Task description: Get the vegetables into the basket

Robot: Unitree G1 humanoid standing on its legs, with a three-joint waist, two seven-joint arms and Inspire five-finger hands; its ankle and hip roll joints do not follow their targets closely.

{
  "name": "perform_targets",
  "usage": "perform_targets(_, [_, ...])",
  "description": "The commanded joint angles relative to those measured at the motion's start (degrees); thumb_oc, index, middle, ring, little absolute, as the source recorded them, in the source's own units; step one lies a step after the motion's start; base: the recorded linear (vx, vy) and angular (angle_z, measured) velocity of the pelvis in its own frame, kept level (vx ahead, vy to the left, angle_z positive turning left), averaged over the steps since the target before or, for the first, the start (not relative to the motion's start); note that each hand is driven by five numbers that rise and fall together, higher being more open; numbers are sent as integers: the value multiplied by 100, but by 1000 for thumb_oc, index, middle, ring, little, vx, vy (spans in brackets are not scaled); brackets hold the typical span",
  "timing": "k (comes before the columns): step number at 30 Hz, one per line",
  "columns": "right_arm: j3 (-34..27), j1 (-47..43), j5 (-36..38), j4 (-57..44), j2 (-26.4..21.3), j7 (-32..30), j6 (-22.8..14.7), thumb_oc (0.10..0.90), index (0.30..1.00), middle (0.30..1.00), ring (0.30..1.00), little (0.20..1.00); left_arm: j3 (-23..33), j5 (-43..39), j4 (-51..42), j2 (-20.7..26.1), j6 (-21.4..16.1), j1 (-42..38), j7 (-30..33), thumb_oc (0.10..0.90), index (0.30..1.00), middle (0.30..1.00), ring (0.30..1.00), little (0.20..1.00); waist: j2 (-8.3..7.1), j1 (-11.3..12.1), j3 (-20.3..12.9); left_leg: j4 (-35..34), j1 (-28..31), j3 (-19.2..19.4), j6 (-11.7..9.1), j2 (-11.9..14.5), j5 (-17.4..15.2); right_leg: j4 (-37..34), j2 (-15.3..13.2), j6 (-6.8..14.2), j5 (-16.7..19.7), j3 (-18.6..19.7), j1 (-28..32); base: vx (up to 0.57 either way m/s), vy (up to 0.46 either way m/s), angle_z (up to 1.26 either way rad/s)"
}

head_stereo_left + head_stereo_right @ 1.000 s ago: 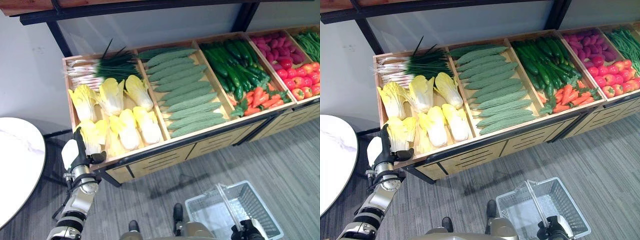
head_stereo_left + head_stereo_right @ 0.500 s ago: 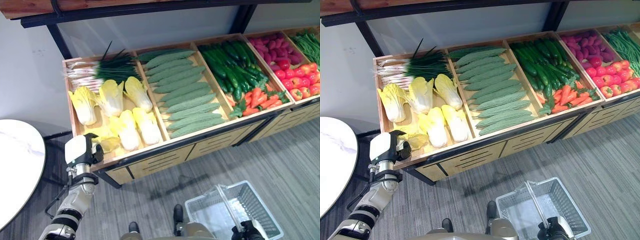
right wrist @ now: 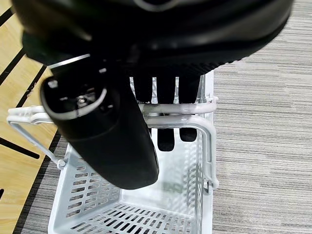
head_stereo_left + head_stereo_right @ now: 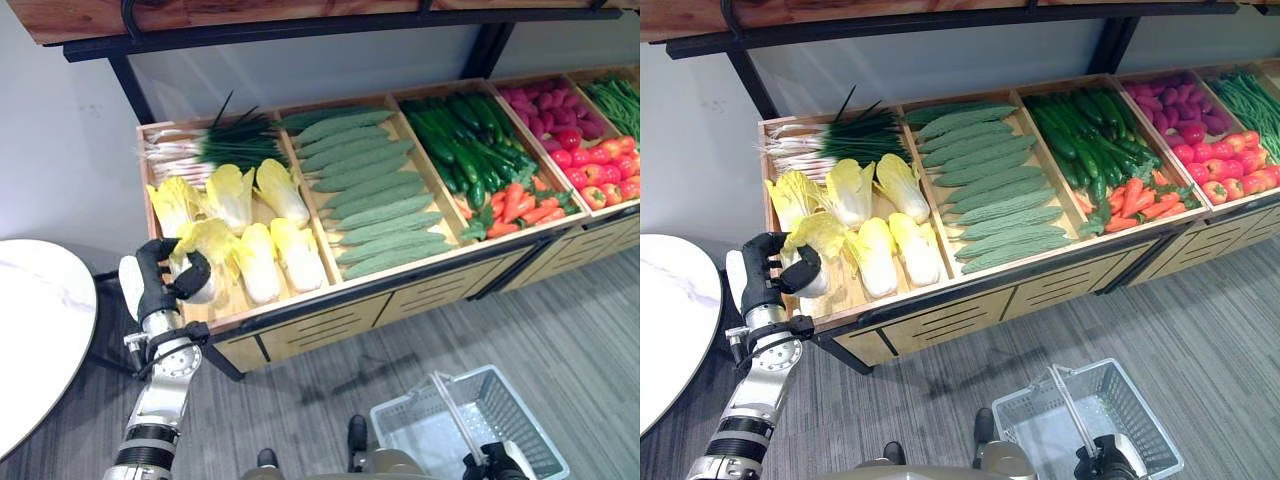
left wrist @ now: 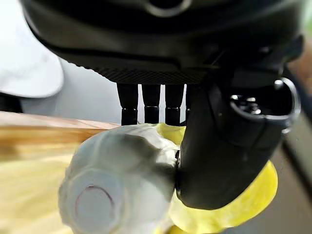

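The left robot hand [image 4: 160,283] is covering part of the pale yellow-leaved cabbage [image 4: 205,250] it is gripping. On the handle of the grey plastic wire basket [image 4: 505,412], the right robot hand [image 4: 1102,462] is being cut off by the picture's edge. The round white desk [image 4: 35,330] left of the wooden vegetable shelf [image 4: 300,320] is running out of view.

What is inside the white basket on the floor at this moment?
The white basket looks empty: its slotted bottom and walls show bare in the right wrist view. The right hand, curled round its handle, covers part of the inside.
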Motion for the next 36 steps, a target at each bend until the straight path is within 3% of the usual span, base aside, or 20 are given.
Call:
perform_targets(1, [68,-71,-18,-59,-320,1,-56,400,300,300,300,300,212,-2365,-653,151,-1223,-295,-1237,400,300,300,300,300,-172,13,-112,-3,-175,-398,-293,331,87,20,-602,571,34,123,258,0,0,0])
perform_targets(2, [19,-68,5,-37,-317,77,-47,400,300,300,300,300,87,-2966,-888,80,-1212,-82,-1727,400,300,300,300,300,-161,34,-116,-3,-169,-413,-284,320,87,20,-602,568,31,110,266,0,0,0])
perform_targets(3, [20,-65,5,-38,-318,78,-48,400,300,300,300,300,89,-2975,-890,82,-1211,-75,-1736,400,300,300,300,300,-160,34,-118,-3,-167,-413,-284,320,87,20,-602,568,31,110,267,0,0,0])
perform_targets(4, [-40,-68,-4,18,-316,164,-33,400,300,300,300,300,-71,-3751,-984,-48,-1142,192,-2344,400,300,300,300,300,-156,55,-123,-3,-147,-422,-261,308,73,20,-616,565,20,117,290,0,0,0])
perform_targets(9, [-87,-90,-8,39,-318,236,-57,400,300,300,300,300,-226,-4212,-1156,-44,-1069,435,-2858,400,300,300,300,300,-159,78,-118,-3,-87,-407,-235,295,50,20,-624,564,-6,137,334,0,0,0])
perform_targets(12, [-128,-125,-1,29,-349,276,-73,400,300,300,300,300,-306,-4356,-1255,-4,-1023,512,-3086,400,300,300,300,300,-193,117,-43,1,-18,-395,-193,265,91,39,-634,556,-27,180,359,5,10,0])
perform_targets(15, [-154,-144,43,-26,-342,304,-91,400,300,300,300,300,-392,-4337,-1239,113,-1044,451,-3174,400,300,300,300,300,-292,146,96,505,-310,-456,-143,200,-90,174,-705,541,-32,247,275,-59,37,-2])
perform_targets(23, [-275,-150,111,-57,-337,328,-71,400,300,300,300,300,-683,-4251,-1448,354,-1056,195,-3269,400,300,300,300,300,-401,121,179,1005,-557,-436,32,-16,-420,587,-967,669,-30,357,0,-37,126,-1])
perform_targets(26, [-286,-127,112,-82,-290,374,-38,400,300,300,300,300,-829,-4227,-1415,393,-1062,13,-3331,400,300,300,300,300,-489,6,216,978,-502,-255,171,-218,-527,768,-1154,877,417,602,-230,-63,208,-4])
perform_targets(27, [-299,-141,119,-135,-292,361,-41,400,300,300,300,300,-879,-4163,-1462,462,-1097,-21,-3335,400,300,300,300,300,-528,-56,242,943,-491,-159,200,-295,-521,739,-1226,973,767,695,-330,-126,170,-13])
perform_targets(29, [-262,-205,141,-199,-263,351,-31,400,300,300,300,300,-862,-4100,-1492,598,-1150,-57,-3375,400,300,300,300,300,-546,-83,311,832,-518,23,238,-327,-445,701,-1250,1060,1134,858,-577,-168,125,-40])
perform_targets(31, [-251,-208,150,-204,-243,353,-31,400,300,300,300,300,-878,-4084,-1507,661,-1147,-82,-3405,400,300,300,300,300,-531,-74,319,745,-515,106,249,-308,-390,712,-1228,1048,1113,850,-651,-119,89,-83])
perform_targets(33, [-223,-161,146,-176,-175,396,-48,400,300,300,300,300,-920,-3976,-1525,801,-1117,-109,-3495,400,300,300,300,300,-441,-30,307,572,-529,329,304,-212,-266,1039,-1249,927,762,357,-630,-167,134,-38])
perform_targets(36, [-234,-145,152,-136,-175,363,-50,400,300,300,300,300,-940,-3994,-1642,792,-1106,-142,-3484,400,300,300,300,300,-329,21,272,472,-585,503,369,-165,-146,1658,-1226,793,276,4,-458,-124,118,-53])
